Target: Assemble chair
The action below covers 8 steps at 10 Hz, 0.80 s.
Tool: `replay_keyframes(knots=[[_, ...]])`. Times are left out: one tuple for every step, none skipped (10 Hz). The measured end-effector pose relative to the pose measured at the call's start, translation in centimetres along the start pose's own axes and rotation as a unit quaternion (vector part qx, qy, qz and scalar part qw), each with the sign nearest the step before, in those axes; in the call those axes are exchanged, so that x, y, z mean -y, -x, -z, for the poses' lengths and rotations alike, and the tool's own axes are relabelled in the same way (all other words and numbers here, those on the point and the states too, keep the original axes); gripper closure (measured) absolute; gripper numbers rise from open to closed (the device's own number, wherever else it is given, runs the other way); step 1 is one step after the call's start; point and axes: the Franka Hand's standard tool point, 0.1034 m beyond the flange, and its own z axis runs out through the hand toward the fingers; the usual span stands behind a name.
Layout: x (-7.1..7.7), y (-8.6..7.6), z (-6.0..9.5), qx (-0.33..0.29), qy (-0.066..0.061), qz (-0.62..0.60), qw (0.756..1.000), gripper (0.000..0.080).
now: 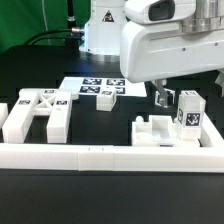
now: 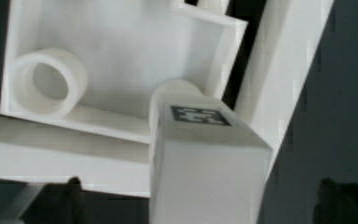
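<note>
A blocky white chair leg (image 1: 188, 113) stands upright at the exterior view's right, with a square tag on its face. It stands on a flat white panel (image 1: 157, 131) with raised edges. My gripper (image 1: 175, 99) hangs open over the leg, one finger on each side. In the wrist view the leg (image 2: 208, 150) runs between my dark fingertips (image 2: 62, 196), with a gap on both sides. My gripper (image 2: 202, 206) holds nothing. Beyond the leg lies the panel (image 2: 131, 60), which has a round hole.
More white chair parts (image 1: 36, 110) with tags lie grouped at the exterior view's left. The marker board (image 1: 98, 88) lies flat at the back centre. A long white border rail (image 1: 100, 156) runs along the front edge. Black cables trail behind the arm's base.
</note>
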Motion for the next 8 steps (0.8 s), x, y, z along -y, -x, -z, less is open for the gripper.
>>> replay_keyframes(knots=[[-0.17, -0.14, -0.22, -0.004, 0.001, 0.002, 1.0, 0.0151], [-0.35, -0.02, -0.59, -0.002, 0.001, 0.003, 1.0, 0.0151], [-0.53, 0.05, -0.8, -0.001, 0.001, 0.004, 1.0, 0.0151], [-0.59, 0.07, -0.84, -0.001, 0.001, 0.004, 1.0, 0.028], [-0.61, 0.07, -0.84, -0.001, 0.001, 0.007, 1.0, 0.0414], [-0.6, 0.08, -0.85, -0.001, 0.001, 0.007, 1.0, 0.0414], [-0.58, 0.08, -0.85, -0.001, 0.0, 0.002, 1.0, 0.0515], [-0.57, 0.08, -0.85, -0.001, 0.0, -0.008, 1.0, 0.0515]])
